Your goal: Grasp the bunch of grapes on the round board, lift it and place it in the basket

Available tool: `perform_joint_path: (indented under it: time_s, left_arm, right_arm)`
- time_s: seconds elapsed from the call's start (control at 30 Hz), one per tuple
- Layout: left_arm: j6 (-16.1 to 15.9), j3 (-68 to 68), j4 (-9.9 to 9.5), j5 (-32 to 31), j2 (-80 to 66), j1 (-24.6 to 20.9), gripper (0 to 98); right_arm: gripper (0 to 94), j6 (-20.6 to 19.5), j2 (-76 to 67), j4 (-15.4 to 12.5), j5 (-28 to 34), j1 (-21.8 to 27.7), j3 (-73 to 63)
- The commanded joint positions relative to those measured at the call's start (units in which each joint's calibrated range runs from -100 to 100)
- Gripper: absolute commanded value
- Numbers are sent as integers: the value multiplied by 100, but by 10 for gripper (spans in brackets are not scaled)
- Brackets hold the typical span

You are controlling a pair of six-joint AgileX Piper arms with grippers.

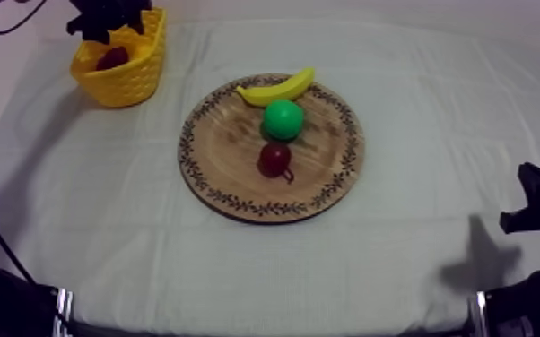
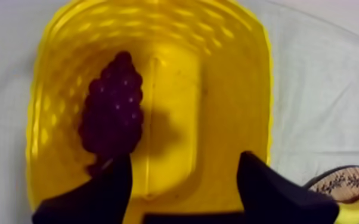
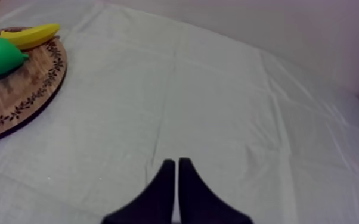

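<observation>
inside the yellow basket point(image 2: 229, 71) the bunch of grapes point(image 2: 113, 113) is lying free; above it the left gripper point(image 2: 185, 159) is hovering, fingers point(image 2: 107, 193) apart, release seemingly done, needing a lift clear.

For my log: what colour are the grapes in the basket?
Dark purple; bunch of grapes shows best in the left wrist view, inside the yellow basket.

Bunch of grapes point(image 1: 112, 59) half behind basket point(image 1: 135, 82) wall

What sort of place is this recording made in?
Probably a robot test bench, not a home: a cloth-covered table, a toy banana on a board, and the left gripper open over a basket holding grapes.
</observation>
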Motion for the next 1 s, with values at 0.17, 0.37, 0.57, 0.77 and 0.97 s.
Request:
perform_joint_path:
  time_s: [0.17, 0.37, 0.57, 0.77, 0.97]
  left_arm:
    - [-33, 978, 14, -318, -774, 73, 365]
    - [47, 1999, -8, -513, -1697, 260, 210]
    - [218, 3038, -63, -546, -2737, 484, 128]
    - [319, 4172, -107, -592, -3771, 549, 79]
    - [221, 5676, -87, -1351, -4712, 431, 21]
  right_arm:
    - [3, 2, 3, -2, -1, 2, -4]
    - [3, 2, 3, -2, -1, 2, -4]
    - [3, 2, 3, -2, -1, 2, -4]
    - [3, 2, 3, -2, -1, 2, -4]
    - [3, 2, 3, -2, -1, 2, -4]
